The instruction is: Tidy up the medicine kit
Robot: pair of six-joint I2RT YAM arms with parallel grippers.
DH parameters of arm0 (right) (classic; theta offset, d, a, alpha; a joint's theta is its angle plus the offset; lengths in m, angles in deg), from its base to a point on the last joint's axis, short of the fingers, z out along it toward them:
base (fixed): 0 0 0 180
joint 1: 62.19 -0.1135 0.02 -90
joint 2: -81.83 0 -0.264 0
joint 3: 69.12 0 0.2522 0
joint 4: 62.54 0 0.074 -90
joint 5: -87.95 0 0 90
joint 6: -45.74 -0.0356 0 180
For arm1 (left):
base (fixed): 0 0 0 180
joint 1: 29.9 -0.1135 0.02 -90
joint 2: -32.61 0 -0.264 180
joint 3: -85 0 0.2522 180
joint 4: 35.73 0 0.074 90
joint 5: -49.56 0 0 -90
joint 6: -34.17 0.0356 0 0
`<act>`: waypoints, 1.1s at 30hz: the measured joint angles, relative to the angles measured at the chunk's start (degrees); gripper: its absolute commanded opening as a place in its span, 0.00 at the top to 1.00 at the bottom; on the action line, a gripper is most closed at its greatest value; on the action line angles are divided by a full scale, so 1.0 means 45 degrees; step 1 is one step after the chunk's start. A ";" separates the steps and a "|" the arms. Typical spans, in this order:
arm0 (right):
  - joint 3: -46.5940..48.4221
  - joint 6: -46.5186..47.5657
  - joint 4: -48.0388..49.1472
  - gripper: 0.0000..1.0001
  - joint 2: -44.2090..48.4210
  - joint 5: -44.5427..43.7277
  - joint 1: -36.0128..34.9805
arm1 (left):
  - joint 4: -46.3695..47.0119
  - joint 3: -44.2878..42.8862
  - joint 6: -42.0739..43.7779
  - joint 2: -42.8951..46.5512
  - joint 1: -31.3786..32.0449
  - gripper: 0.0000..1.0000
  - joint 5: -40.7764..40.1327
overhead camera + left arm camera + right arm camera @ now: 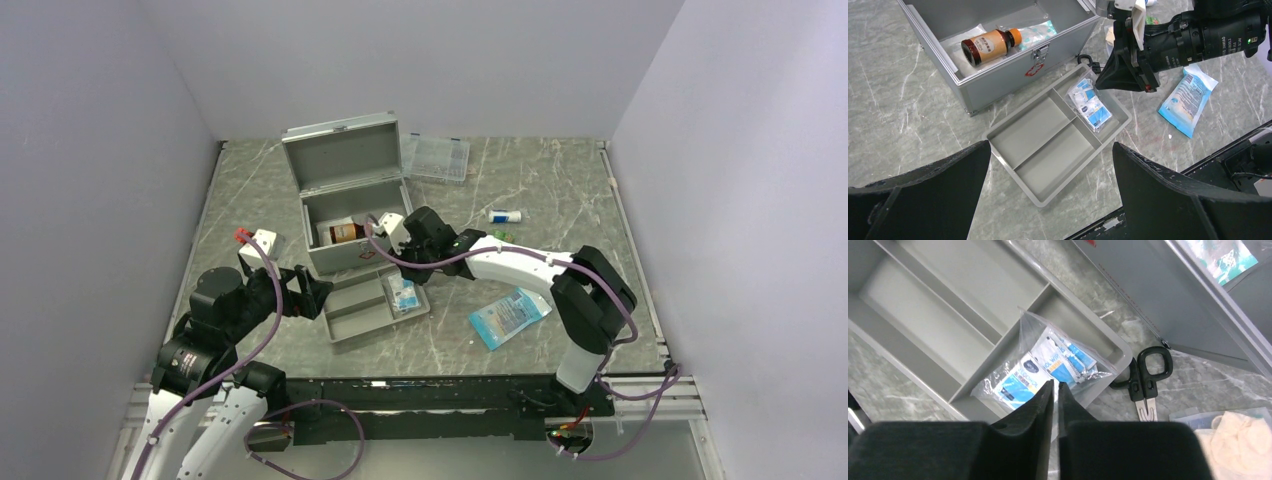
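Hovering over the end compartment of the shallow grey tray, your right gripper has its fingers drawn almost together, with only a thin slit between them. The tips sit right at the clear bag of blue-and-white sachets lying in that compartment, but you cannot tell whether they pinch its plastic or only touch it. The tray's other two long compartments hold nothing. Just beside the tray's far corner, black-handled scissors lie flat on the marbled table, and near them is a pale crumpled item in a clear wrapper. Just behind the tray stands the medicine kit, left of centre on the table, with its hinged lid upright and open and the red mark on its front wall facing the arms. Inside it a brown bottle with an orange cap lies on its side. Your left gripper is spread wide and holds nothing, hanging at the left side of the tray and kit. To the right of the tray a blue packet lies flat. Farther back you have a small white tube, and a clear compartment case sits just beside the kit's raised lid.
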 measured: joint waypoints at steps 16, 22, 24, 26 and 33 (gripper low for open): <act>0.0379 -0.1137 0.1258 1.00 -0.1423 -0.0588 -0.0223 | 0.0000 0.0000 0.0000 0.0000 0.0000 0.01 0.0000; 0.0379 -0.1316 0.1588 1.00 -0.2205 -0.0636 -0.0223 | 0.0000 0.0000 -0.0005 0.0000 0.0000 0.01 0.0000; 0.0379 -0.1345 0.1768 1.00 -0.2409 -0.0641 -0.0223 | 0.0000 0.0000 0.0000 0.0000 0.0000 0.01 0.0000; 0.0379 -0.1370 0.1851 1.00 -0.2419 -0.0641 -0.0223 | 0.0000 0.0000 0.0000 0.0000 0.0000 0.01 0.0000; 0.0355 -0.1384 0.1836 1.00 -0.2317 -0.0840 -0.0253 | 0.0000 0.0000 0.0000 0.0000 0.0000 0.01 0.0000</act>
